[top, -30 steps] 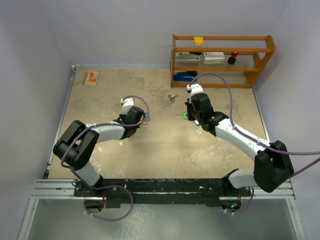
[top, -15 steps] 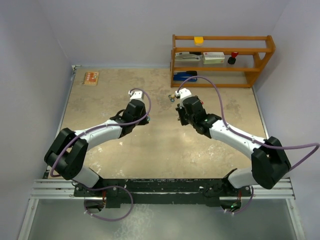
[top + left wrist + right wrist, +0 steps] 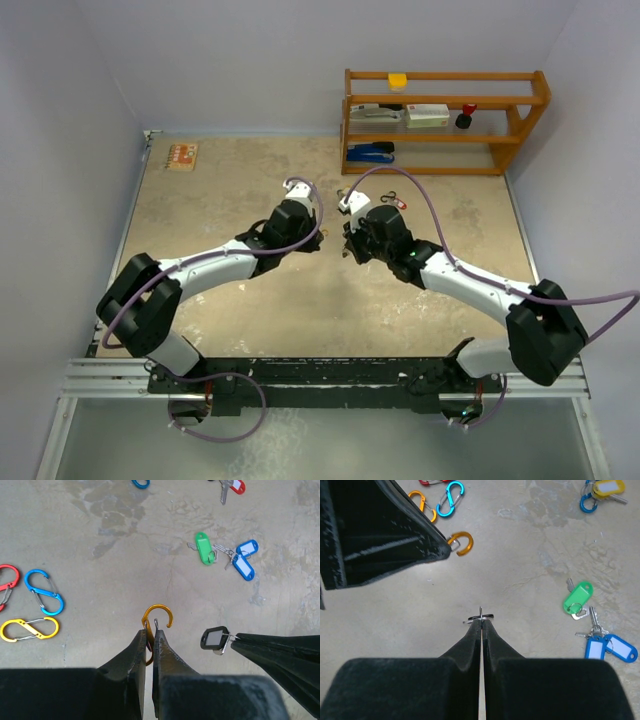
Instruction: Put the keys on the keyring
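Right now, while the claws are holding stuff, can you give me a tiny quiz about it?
1. True or false: the left claw is shut on an orange clip.
2. What colour is the key tag held at the tip of the right claw? A black, B yellow, C white.
3. Fill in: the two tags lying beside the green tag are ____.
Key: 1 true; 2 A; 3 blue.
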